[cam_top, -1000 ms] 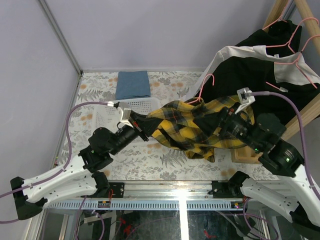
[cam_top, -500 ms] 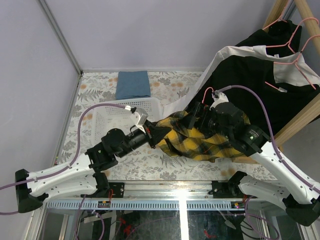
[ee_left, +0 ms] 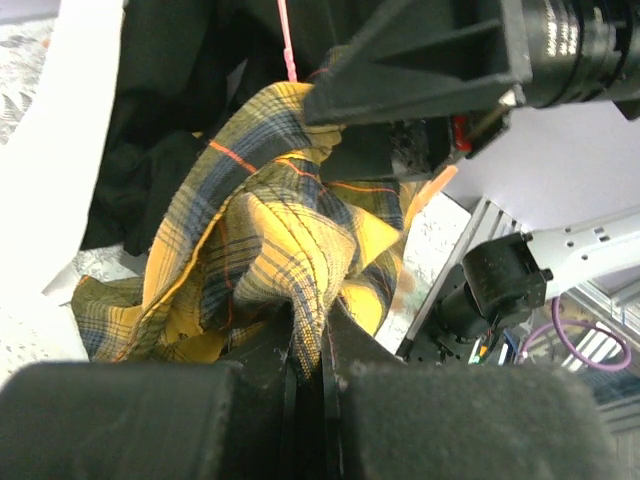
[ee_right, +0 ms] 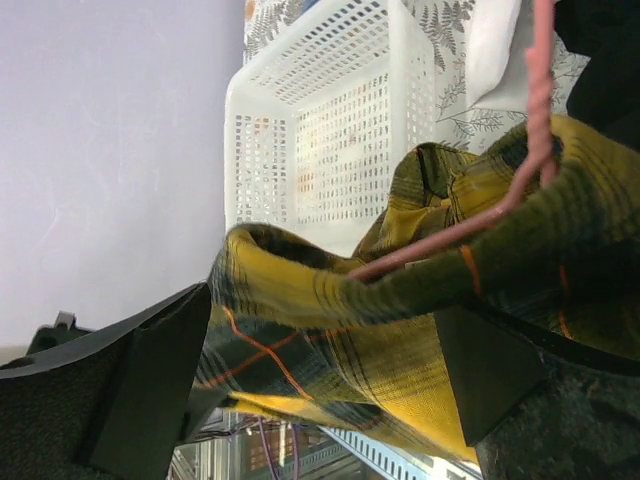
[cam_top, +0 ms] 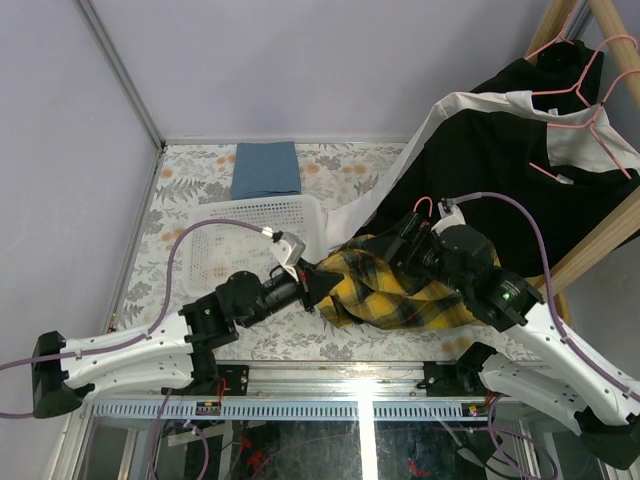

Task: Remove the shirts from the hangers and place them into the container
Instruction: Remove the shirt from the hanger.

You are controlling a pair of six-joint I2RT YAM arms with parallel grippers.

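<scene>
The yellow-and-black plaid shirt (cam_top: 405, 292) hangs bunched between both arms, just right of the white container (cam_top: 225, 240). My left gripper (cam_top: 318, 281) is shut on a fold of the plaid shirt (ee_left: 270, 230), and the cloth is pinched between its fingertips (ee_left: 310, 335). My right gripper (cam_top: 398, 240) is open at the shirt's top, its jaws spread wide on either side of the plaid shirt (ee_right: 330, 330). A pink hanger (ee_right: 470, 228) still runs through the collar, and its hook (cam_top: 424, 205) sticks up. The container (ee_right: 330, 130) stands behind it. Black and white shirts (cam_top: 520, 160) hang on pink hangers (cam_top: 578, 95) at the back right.
A folded blue cloth (cam_top: 266, 168) lies behind the container. A wooden rack (cam_top: 590, 245) slants along the right side. The white sleeve (cam_top: 360, 205) trails down to the table by the container's corner. The right arm (ee_left: 450, 60) looms close above my left gripper.
The right gripper has swung left to the shirt's collar and opened fully. The left gripper, still shut, has moved right and nearer, and the plaid shirt is more bunched.
</scene>
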